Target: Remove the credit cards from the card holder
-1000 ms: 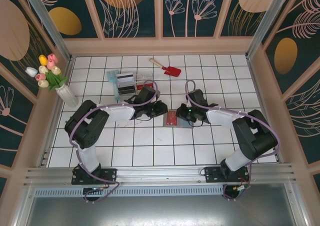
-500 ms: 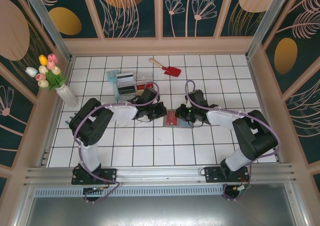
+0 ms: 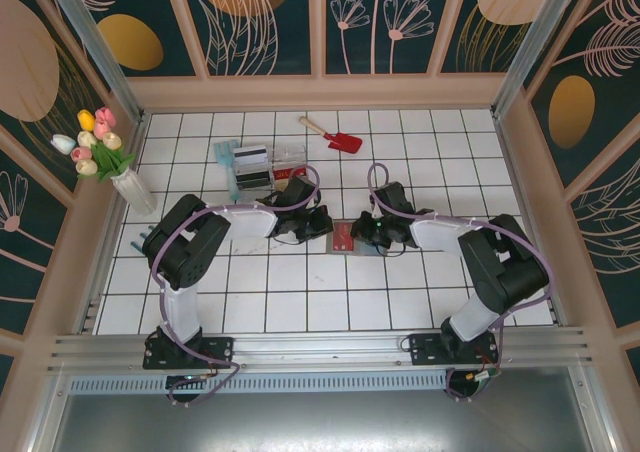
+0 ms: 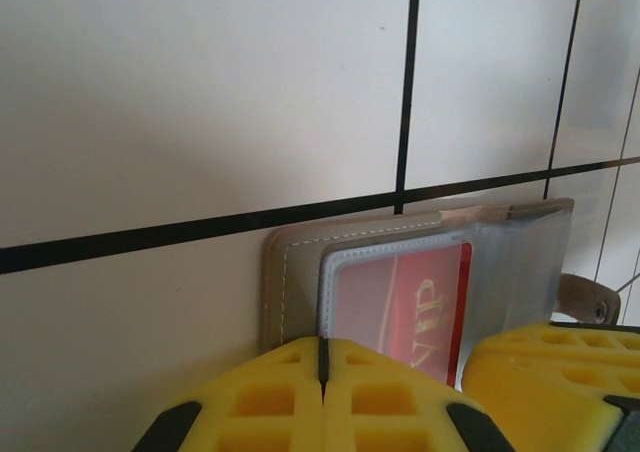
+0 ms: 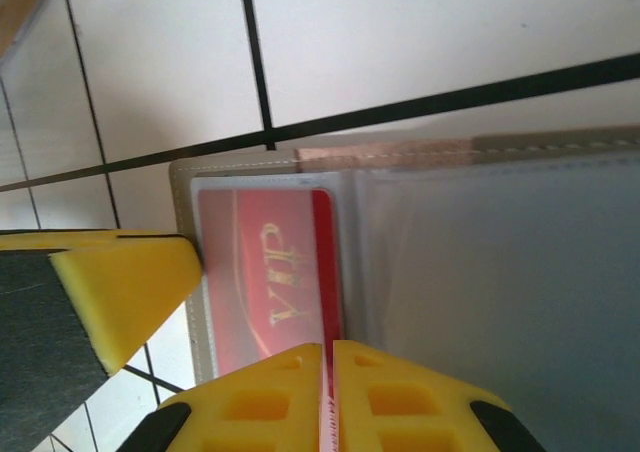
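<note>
White tiled table point(image 3: 250, 292), from above: the card holder point(image 3: 350, 240) lies open about midway between its left and right edges. Your left gripper point(image 3: 320, 224) and right gripper point(image 3: 364, 234) meet over it from either side, likely one to pin and one to pull.

On the left wrist, your jaws are pressed together at the holder's near edge, and the red card point(image 4: 400, 297) sits in its clear pocket point(image 4: 500, 262).

On the right wrist, the jaws are pressed together at that card's edge; you cannot tell whether they pinch it.
</note>
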You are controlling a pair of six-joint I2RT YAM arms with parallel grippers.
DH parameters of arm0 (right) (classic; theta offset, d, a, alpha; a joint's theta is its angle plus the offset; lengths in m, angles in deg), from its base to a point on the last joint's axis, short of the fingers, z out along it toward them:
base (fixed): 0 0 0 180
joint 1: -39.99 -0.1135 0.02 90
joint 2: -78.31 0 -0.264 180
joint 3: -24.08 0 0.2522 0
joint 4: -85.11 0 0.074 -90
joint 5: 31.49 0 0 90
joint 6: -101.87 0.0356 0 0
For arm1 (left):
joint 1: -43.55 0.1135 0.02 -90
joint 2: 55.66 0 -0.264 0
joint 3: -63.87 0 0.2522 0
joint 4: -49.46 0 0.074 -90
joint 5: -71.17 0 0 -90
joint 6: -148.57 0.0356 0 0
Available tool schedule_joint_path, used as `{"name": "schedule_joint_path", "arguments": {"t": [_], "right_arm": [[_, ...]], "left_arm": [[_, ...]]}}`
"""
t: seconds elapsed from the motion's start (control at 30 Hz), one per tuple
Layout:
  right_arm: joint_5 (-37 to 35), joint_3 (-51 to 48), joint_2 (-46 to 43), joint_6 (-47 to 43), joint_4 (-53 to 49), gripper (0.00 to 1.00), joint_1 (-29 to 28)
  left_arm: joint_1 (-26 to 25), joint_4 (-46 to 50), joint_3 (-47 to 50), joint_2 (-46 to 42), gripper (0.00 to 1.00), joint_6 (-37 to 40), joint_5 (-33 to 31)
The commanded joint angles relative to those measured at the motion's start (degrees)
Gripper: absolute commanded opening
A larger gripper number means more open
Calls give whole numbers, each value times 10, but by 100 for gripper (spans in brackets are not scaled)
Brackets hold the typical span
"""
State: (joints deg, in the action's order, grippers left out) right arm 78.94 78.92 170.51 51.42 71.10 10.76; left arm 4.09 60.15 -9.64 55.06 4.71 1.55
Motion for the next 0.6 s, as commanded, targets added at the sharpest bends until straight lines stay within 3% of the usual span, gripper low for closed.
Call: {"name": "schedule_joint_path", "arguments": {"t": [0.0,0.33,0.57], "right_arm": [[-13,6,11,7,-17,13,4],[2,6,16,4,-12,18,4],[29,4,23,-2,5,14,5]], "left_arm": [[-4,24,-5,15,1,9,-10],[-4,21,1,22,0,8,-6],[-4,17,4,24,0,7,0]]}}
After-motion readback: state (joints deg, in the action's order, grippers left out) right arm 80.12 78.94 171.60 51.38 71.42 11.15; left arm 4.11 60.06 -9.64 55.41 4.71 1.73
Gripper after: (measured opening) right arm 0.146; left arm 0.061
